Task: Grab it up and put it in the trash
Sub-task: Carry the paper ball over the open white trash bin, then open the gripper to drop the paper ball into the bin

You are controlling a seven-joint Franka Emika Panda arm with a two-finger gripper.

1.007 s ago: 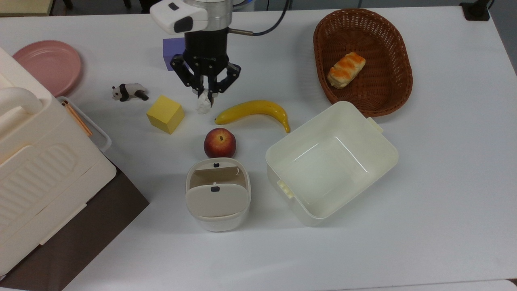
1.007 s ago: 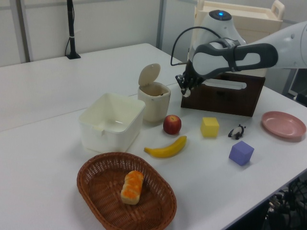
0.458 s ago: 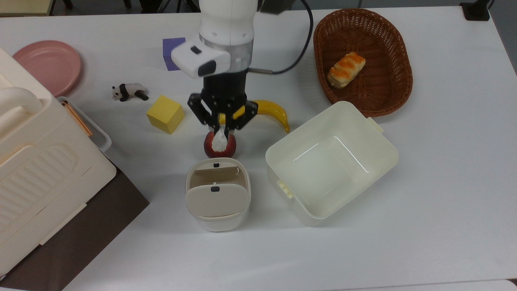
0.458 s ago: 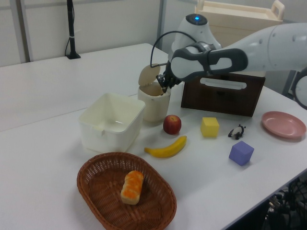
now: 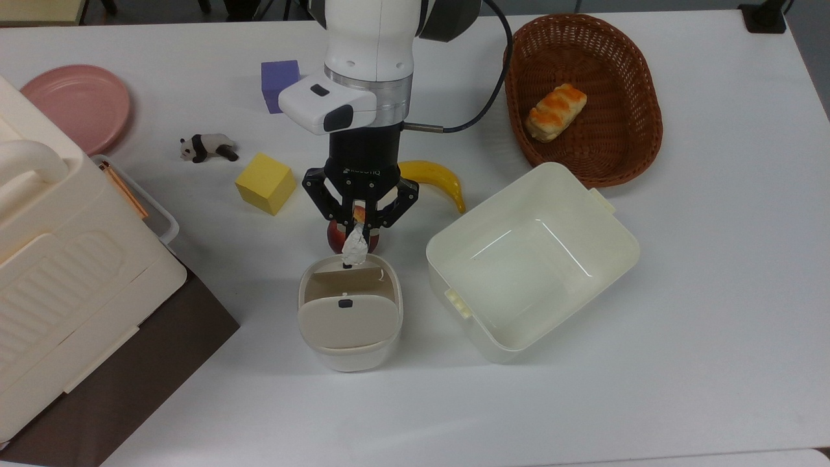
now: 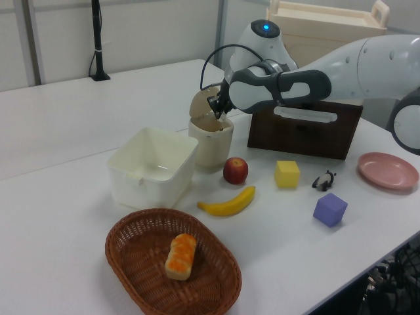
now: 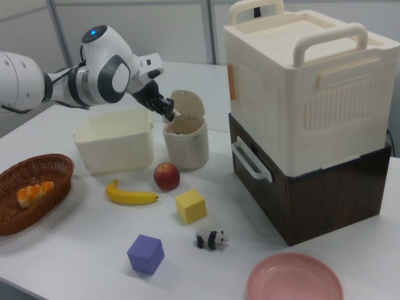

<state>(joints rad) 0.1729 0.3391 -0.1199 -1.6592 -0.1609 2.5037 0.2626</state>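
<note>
White tabletop [image 5: 681,311], Panda arm reaching in over it: the black two-finger gripper [image 5: 358,228] is pinched closed on the small crumpled ball of white paper [image 5: 354,248], which hangs off the table above the near rim of the small cream-white rounded-rectangle plastic bin [image 5: 349,312], whose swing flap lid [image 6: 204,102] stands tipped open. Pick-up and carry look done; what remains, by my reading, is a short advance over the opening and the release. Just behind the gripper in the top view sit the red apple [image 5: 334,239] and yellow banana [image 5: 441,178], with the larger lidless cream tub [image 5: 609,246] on the top view's right.
</note>
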